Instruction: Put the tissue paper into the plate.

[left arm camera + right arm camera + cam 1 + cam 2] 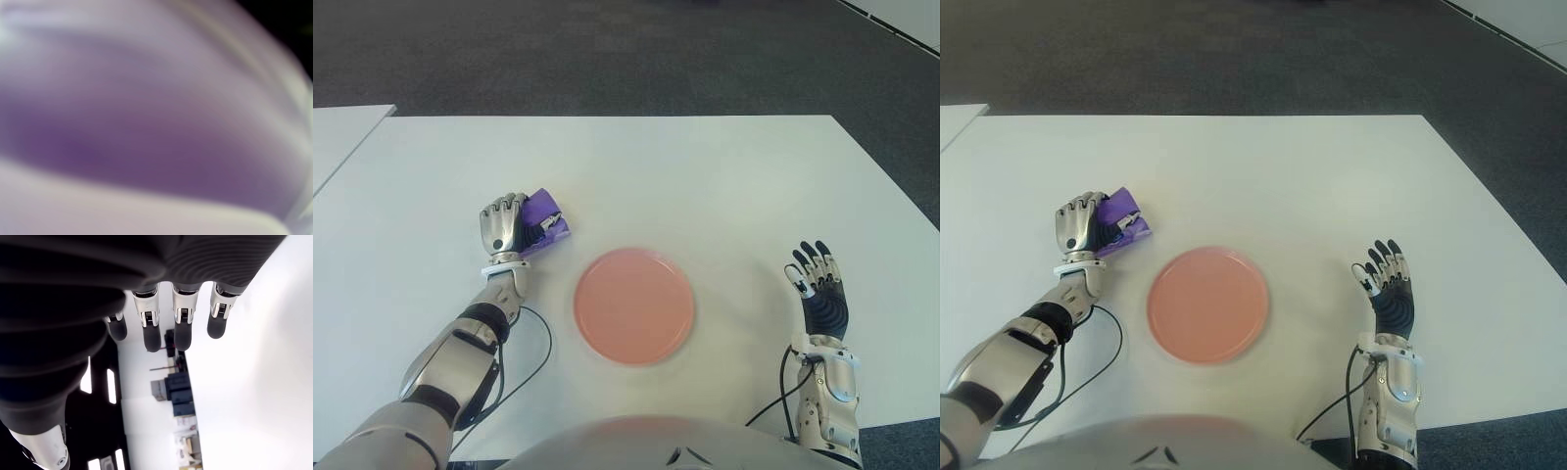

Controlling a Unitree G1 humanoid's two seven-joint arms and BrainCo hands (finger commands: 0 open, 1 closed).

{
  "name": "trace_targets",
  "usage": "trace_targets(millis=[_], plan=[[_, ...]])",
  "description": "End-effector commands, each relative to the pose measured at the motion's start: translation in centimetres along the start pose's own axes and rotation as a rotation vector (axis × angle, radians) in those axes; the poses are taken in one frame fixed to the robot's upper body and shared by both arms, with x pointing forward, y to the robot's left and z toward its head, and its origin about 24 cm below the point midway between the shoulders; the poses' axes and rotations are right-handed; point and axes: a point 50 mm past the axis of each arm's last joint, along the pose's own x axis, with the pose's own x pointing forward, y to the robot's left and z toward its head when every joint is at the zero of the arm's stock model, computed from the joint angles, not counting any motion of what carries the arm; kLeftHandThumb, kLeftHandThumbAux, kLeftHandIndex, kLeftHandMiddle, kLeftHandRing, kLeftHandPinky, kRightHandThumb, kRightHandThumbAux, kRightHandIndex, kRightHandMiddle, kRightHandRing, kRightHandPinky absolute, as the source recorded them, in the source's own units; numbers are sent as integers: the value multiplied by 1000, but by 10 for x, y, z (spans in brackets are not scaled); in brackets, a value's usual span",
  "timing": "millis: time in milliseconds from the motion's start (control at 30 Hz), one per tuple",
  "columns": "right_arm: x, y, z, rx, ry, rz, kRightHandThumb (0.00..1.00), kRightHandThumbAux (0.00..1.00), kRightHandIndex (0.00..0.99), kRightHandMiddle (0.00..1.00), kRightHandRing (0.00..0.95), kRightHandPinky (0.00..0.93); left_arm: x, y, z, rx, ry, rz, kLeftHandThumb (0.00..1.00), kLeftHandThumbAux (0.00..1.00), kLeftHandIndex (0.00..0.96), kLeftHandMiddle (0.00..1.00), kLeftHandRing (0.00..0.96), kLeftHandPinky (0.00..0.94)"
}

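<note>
One left hand [505, 228] curls tight around purple tissue paper [546, 216], left of plate [634, 305].

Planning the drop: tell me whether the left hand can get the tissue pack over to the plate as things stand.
Probably yes. The left hand is already curled on the purple tissue pack, and only bare table lies between it and the pink plate beside it.

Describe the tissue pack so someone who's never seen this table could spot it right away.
On the white table, find the round pink plate near the robot. Up and to its left, the left hand is curled around the tissue pack. It is the only purple thing there; the right hand, right of the plate, is open and empty.
</note>
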Motion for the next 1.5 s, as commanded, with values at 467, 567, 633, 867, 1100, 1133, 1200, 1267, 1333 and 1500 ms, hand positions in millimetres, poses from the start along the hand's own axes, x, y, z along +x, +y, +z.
trace_targets(millis=[467, 567, 633, 867, 1100, 1133, 1200, 1267, 1333, 1500], plan=[[5, 18, -13, -23, 48, 49, 76, 692, 30, 116, 111, 117, -15, 32, 17, -53, -95, 22, 982, 654, 384, 505, 525, 555], [5, 19, -12, -21, 46, 50, 78, 691, 29, 114, 110, 116, -14, 38, 20, -50, -102, 26, 961, 651, 384, 506, 527, 675], [4, 20, -12, -15, 38, 53, 82, 688, 33, 118, 113, 124, -13, 45, 25, -50, -117, 40, 956, 651, 384, 506, 528, 702], [1, 20, -14, -17, 38, 54, 88, 680, 42, 129, 123, 135, -13, 55, 32, -28, -142, 51, 951, 650, 385, 506, 529, 721], [-2, 18, -16, -32, 81, 27, 74, 676, 34, 123, 127, 142, -12, 59, 35, -7, -166, 61, 950, 650, 387, 503, 527, 711], [-2, 17, -16, -32, 82, 24, 71, 678, 31, 123, 128, 140, -11, 60, 36, -7, -170, 63, 950, 650, 388, 502, 527, 709], [-3, 18, -16, -28, 75, 25, 68, 679, 30, 124, 129, 139, -11, 62, 37, -6, -174, 64, 950, 650, 388, 501, 527, 707], [-3, 19, -17, -21, 76, 27, 66, 679, 32, 126, 130, 140, -10, 64, 39, -6, -180, 66, 950, 649, 388, 501, 526, 712], [-2, 20, -18, -10, 80, 27, 69, 674, 35, 128, 131, 142, -10, 67, 41, -5, -189, 71, 950, 649, 389, 501, 525, 710], [-4, 22, -21, -5, 69, 38, 82, 655, 41, 130, 133, 150, -9, 75, 45, 2, -214, 98, 950, 649, 391, 500, 526, 713]])
